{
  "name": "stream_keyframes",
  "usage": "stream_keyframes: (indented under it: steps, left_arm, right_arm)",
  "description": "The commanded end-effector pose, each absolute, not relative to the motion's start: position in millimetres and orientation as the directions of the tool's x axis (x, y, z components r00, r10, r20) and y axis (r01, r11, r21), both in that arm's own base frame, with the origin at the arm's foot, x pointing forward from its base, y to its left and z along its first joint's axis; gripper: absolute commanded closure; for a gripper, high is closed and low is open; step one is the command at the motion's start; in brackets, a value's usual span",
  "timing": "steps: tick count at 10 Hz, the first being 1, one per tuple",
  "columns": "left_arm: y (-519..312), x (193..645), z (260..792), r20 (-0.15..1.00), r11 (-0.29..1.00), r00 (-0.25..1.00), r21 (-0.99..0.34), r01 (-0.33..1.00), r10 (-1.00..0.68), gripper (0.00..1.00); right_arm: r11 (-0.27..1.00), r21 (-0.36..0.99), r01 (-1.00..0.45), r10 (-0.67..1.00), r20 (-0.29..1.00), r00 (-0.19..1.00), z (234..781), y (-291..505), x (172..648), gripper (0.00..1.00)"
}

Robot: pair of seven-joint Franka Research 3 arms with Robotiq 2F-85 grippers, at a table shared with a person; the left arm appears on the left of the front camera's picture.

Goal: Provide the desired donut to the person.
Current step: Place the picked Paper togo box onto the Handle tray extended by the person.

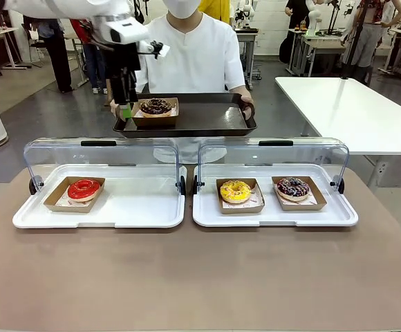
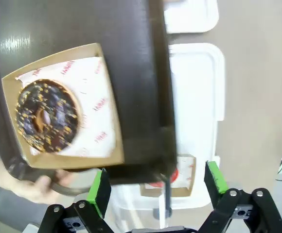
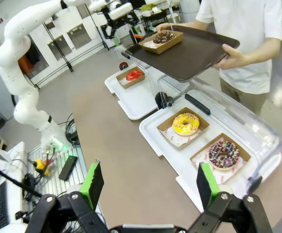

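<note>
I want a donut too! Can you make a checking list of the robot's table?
Surface: brown table, two white trays, lids raised.
Job's things: chocolate donut boxed on the person's serving tray; red donut, yellow donut, sprinkled donut on the white trays.
Clutter: nothing seen.
Grippers: left gripper open beside the serving tray, empty; right gripper open above the table.
Cables: loose cables on the floor by the left arm's base.
Surroundings: white table, people farther off.
</note>
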State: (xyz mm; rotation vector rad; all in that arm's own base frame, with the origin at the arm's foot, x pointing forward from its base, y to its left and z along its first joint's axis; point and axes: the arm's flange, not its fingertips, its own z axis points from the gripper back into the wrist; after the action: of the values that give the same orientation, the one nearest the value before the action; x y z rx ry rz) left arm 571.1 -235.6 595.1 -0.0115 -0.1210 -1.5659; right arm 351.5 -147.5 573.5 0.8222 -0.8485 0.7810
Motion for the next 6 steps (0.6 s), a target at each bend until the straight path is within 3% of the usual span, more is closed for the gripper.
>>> stream_keyframes:
  steps: [1, 6]
  left_arm:
    - [-182, 500, 586, 0.138, -0.033, -0.043, 0.074, 0.997, -0.989, 0.00]
    - [-98, 432, 569, 0.237, -0.009, -0.040, 0.132, 0.991, -0.971, 0.00]
  right_arm:
    - [0.447, 0.291, -0.846, 0.238, 0.873, 0.426, 573, -147, 352, 0.00]
    - [0.447, 0.291, -0.846, 0.238, 0.873, 0.426, 573, -147, 352, 0.00]
